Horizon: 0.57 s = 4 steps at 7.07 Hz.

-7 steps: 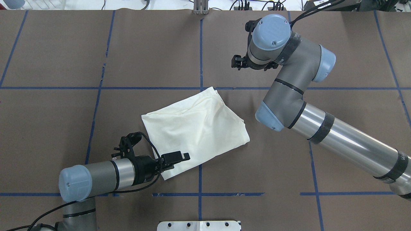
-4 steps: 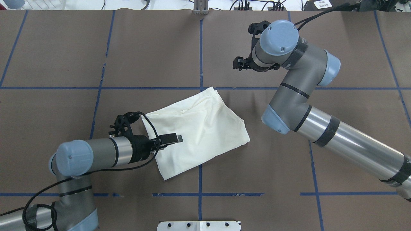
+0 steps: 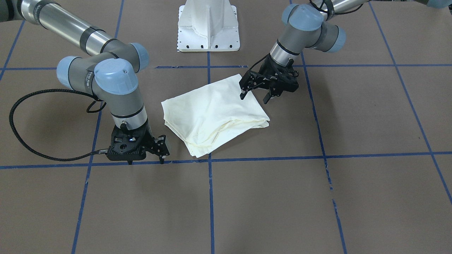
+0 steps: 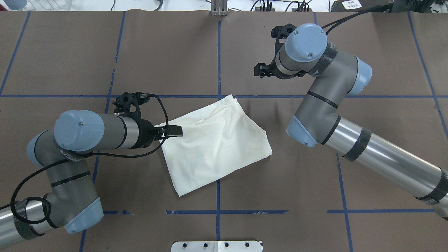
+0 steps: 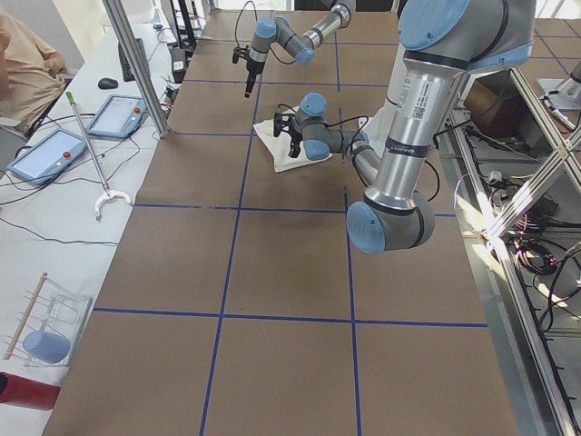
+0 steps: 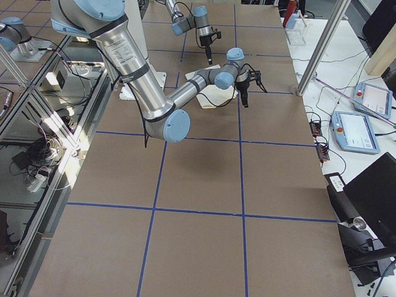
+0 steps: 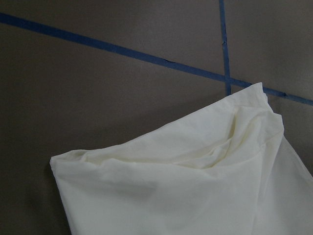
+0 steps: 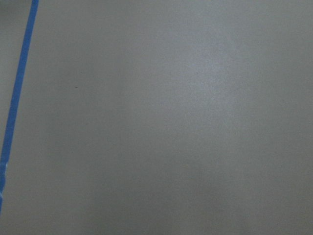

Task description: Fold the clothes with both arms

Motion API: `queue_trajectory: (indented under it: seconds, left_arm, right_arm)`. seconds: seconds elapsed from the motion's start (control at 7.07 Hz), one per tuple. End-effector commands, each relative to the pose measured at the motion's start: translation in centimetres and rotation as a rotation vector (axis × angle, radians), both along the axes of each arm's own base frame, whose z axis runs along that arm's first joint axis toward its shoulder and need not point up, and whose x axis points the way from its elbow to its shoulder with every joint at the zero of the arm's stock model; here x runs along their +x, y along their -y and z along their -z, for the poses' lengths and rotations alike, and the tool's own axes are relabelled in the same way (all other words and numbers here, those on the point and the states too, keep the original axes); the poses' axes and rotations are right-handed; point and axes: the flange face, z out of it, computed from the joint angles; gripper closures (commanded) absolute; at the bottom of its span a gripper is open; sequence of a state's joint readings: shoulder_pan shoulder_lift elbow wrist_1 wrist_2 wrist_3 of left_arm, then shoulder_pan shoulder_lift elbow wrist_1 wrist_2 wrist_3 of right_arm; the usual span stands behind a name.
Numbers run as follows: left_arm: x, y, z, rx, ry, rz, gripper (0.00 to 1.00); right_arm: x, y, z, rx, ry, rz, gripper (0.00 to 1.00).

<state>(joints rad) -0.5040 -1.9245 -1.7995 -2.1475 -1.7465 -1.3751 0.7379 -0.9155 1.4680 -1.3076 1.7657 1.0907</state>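
T-shirt [image 4: 217, 143] lies folded into a tilted rectangle near the middle of the table [image 4: 70, 52], and the face you see is plain cream. In the overhead view its corners point to about 12, 3, 6 and 9 o'clock, and a blue tape line [image 4: 218, 52] disappears under it. From the front-facing view you can see stacked layers along the open edges nearest that camera.

Your left gripper [image 3: 255, 96] hangs at the shirt's 9 o'clock corner in the overhead view. Its 2 fingers are spread apart with nothing between them. 1 fingertip is over the cloth's edge and the other is over bare table. You cannot tell whether that fingertip touches the fabric. The left wrist camera looks down on the rumpled corner from above.

Your right gripper [image 3: 146, 159] is at about 1 o'clock from the shirt in the overhead view and well apart from it. It points down close over the table, fingers spread and empty. Its wrist camera shows only brown surface and a strip of blue tape.
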Motion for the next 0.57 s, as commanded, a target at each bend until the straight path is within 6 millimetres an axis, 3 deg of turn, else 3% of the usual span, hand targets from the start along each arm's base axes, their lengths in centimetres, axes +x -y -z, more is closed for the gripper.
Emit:
queue_trajectory:
  seconds: [0.0, 0.28, 0.42]
  left_arm:
    - [0.0, 1.6, -1.3, 0.112, 0.13, -0.027, 0.0]
    - [1.7, 2.9, -4.0, 0.115, 0.203, -0.007, 0.0]
    - [2.1, 3.2, -4.0, 0.119, 0.211, 0.004, 0.0]
  right_arm:
    - [0.0, 0.0, 0.0, -0.001, 0.002, 0.002, 0.0]
    - [0.0, 0.0, 0.0, -0.001, 0.002, 0.002, 0.0]
    - [0.0, 0.0, -0.1, -0.002, 0.001, 0.002, 0.0]
